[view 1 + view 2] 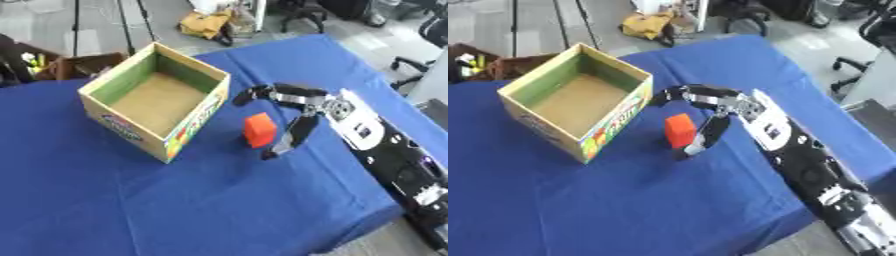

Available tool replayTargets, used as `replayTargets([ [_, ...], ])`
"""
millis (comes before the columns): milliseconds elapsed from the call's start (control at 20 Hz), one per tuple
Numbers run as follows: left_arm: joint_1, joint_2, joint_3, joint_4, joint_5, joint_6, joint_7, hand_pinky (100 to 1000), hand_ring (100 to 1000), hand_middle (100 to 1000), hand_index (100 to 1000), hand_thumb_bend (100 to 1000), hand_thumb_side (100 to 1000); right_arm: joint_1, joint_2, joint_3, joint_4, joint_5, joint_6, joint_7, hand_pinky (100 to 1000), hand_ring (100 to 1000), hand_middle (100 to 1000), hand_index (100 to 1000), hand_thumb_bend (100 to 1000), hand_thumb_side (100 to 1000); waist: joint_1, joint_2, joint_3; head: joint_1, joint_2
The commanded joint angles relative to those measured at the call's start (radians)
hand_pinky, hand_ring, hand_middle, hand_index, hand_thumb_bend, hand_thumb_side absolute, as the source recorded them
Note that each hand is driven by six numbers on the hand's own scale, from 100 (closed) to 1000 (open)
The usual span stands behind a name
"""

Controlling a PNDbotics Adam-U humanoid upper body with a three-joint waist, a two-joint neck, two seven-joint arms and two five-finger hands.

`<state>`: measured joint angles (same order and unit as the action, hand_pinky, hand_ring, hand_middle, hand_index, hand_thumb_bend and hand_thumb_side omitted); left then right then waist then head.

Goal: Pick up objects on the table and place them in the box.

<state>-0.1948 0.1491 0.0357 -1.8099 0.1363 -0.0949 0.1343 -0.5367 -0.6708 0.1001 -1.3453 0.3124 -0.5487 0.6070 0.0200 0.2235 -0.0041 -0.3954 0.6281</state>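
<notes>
An orange-red block (259, 129) stands on the blue tablecloth just right of the box's near corner. The open cardboard box (124, 128) has green inner walls, a brown floor and nothing visible inside. My right hand (304, 101) reaches in from the lower right and straddles the block. Its fingers (249, 94) stretch toward the box's right wall behind the block. The thumb (287, 140) points down at the block's right side, close to it. The hand is open, and I see no closed hold on the block. My left hand shows in neither view.
The table's right edge (385, 195) runs under my right forearm. Beyond the far edge the floor holds a yellow bundle (206, 22), dark stands and an office chair (418, 60). Bare blue cloth (131, 210) spreads in front of the box.
</notes>
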Motion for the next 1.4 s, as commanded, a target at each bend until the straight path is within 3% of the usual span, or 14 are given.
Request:
replayTargets([
  [50,-0.008,0.019,-0.003,-0.013,0.003,0.000,-0.005,548,781,473,614,339,831,-0.019,-0.012,-0.008,0.010,0.066,-0.259,0.215,934,879,884,915,639,306,-0.001,-0.017,0.002,-0.004,0.000],
  [400,-0.009,0.020,-0.004,-0.013,0.003,0.000,-0.006,548,782,473,614,339,831,-0.033,-0.004,-0.023,0.087,0.182,-0.260,0.123,925,870,875,910,635,317,-0.002,-0.017,0.009,-0.006,-0.002],
  [850,-0.011,0.021,-0.004,-0.013,0.003,0.000,-0.006,548,782,473,614,338,831,-0.032,0.001,-0.046,0.163,0.266,-0.255,0.031,894,823,830,864,616,303,-0.004,-0.015,0.009,-0.006,-0.004],
  [1400,-0.010,0.020,-0.004,-0.013,0.003,0.000,-0.007,548,783,473,614,338,832,-0.031,0.008,-0.042,0.171,0.313,-0.257,-0.028,820,692,585,644,569,220,-0.003,-0.015,0.010,-0.007,-0.006],
])
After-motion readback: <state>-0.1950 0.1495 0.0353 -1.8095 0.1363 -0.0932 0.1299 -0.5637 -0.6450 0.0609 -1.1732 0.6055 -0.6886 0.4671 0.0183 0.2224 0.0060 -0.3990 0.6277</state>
